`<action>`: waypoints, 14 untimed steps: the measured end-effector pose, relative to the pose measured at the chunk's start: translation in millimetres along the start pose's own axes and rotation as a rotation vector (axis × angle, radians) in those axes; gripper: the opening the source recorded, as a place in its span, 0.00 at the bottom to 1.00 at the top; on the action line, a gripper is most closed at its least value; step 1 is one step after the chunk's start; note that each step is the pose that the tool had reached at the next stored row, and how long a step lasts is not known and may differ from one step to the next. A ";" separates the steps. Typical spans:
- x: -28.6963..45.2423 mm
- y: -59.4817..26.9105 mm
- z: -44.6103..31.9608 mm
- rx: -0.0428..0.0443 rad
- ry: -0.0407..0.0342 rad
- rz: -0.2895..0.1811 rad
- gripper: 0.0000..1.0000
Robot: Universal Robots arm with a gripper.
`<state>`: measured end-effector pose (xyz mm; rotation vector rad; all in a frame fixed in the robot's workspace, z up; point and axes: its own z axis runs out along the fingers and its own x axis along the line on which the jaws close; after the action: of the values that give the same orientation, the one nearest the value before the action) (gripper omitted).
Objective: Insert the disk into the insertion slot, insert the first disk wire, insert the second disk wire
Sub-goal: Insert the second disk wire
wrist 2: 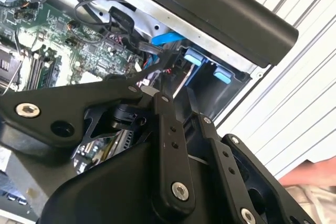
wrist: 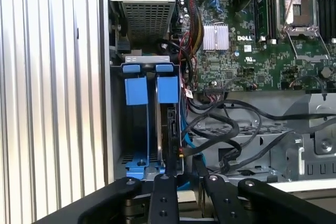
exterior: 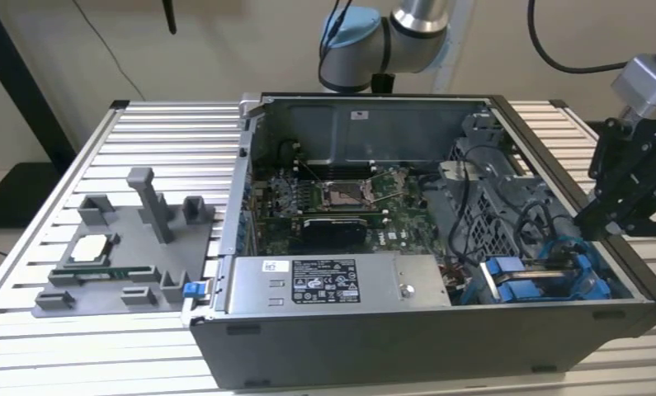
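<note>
An open computer case (exterior: 416, 338) sits on a slatted table (exterior: 162, 132), its motherboard (exterior: 339, 198) exposed. In the exterior view, at the case's 4 o'clock corner, the disk (wrist: 168, 121) stands on edge in the insertion slot (exterior: 531, 287), black cables (wrist: 226, 129) just beside it. The power supply (exterior: 416, 289) at 6 o'clock wears a black-and-white label (exterior: 325, 280), print too fine to read. A grey tray (exterior: 140, 247) at 9 o'clock holds a processor chip (exterior: 91, 246). At 3 o'clock the gripper (exterior: 597, 224) hangs above the bay, fingers (wrist: 163, 200) wide open, gripping nothing visible.
</note>
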<state>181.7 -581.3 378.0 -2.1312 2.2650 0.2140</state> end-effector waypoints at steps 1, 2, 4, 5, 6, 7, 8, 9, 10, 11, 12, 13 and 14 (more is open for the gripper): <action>-0.3 -1.5 0.0 -0.0003 -0.0001 -0.001 1.00; -0.6 -3.2 -0.1 -0.0007 -0.0001 -0.001 1.00; -1.3 -6.6 -0.4 -0.0013 0.0003 -0.003 1.00; -1.7 -8.0 -0.4 -0.0015 0.0004 -0.005 1.00; -2.2 -9.0 -0.5 -0.0016 0.0005 -0.006 1.00; -2.6 -9.9 -0.4 -0.0018 0.0003 -0.007 1.00; -3.2 -10.4 -0.4 -0.0019 0.0006 -0.008 1.00; -3.7 -10.6 -0.2 -0.0019 0.0007 -0.009 1.00; -4.3 -10.6 0.0 -0.0021 0.0007 -0.010 1.00; -4.9 -10.7 0.1 -0.0022 0.0008 -0.011 1.00; -5.6 -10.8 0.3 -0.0024 0.0010 -0.012 1.00; -6.3 -10.9 0.6 -0.0025 0.0009 -0.014 1.00; -7.0 -11.0 0.7 -0.0026 0.0012 -0.015 1.00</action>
<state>193.0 -575.0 377.1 -2.1492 2.2501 0.2155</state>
